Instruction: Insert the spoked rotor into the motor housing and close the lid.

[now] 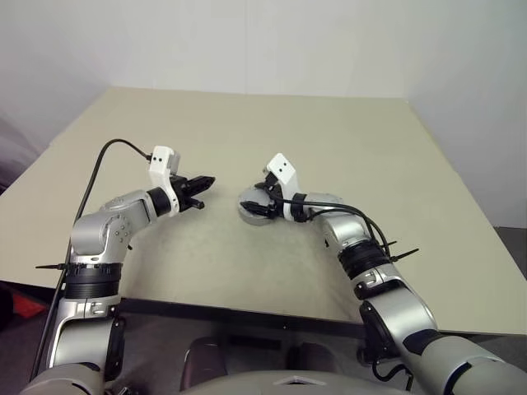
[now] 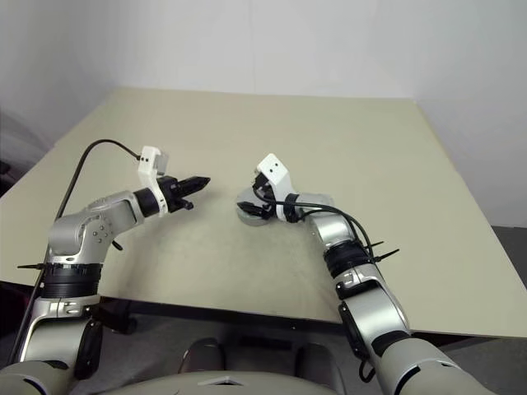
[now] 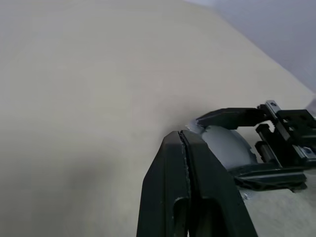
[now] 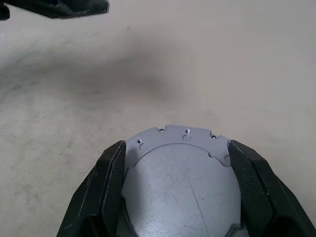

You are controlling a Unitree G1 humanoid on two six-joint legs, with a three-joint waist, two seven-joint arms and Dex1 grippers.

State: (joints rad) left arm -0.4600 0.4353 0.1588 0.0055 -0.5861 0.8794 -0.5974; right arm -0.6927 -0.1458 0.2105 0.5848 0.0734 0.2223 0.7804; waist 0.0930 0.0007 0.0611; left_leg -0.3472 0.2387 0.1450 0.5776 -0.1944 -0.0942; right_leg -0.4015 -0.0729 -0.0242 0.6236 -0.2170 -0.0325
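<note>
two grippers hang over the middle of the beige table (image 1: 247, 132). the right gripper (image 4: 177, 168) has its fingers (image 4: 106, 190) spread wide, one against each side of a round grey metal part, the motor housing (image 1: 254, 209), which sits on the table well in from every edge. its flat grey top faces up, so what is inside cannot be told. the left gripper (image 1: 202, 185), fingers pressed together and empty, points at the housing from just beside it.

Near the frame's middle, the motor housing (image 1: 254, 207) sits on the table (image 1: 247, 132), between the right gripper's (image 1: 262, 200) fingers; the left gripper (image 1: 202, 182) hangs just left of it.
</note>
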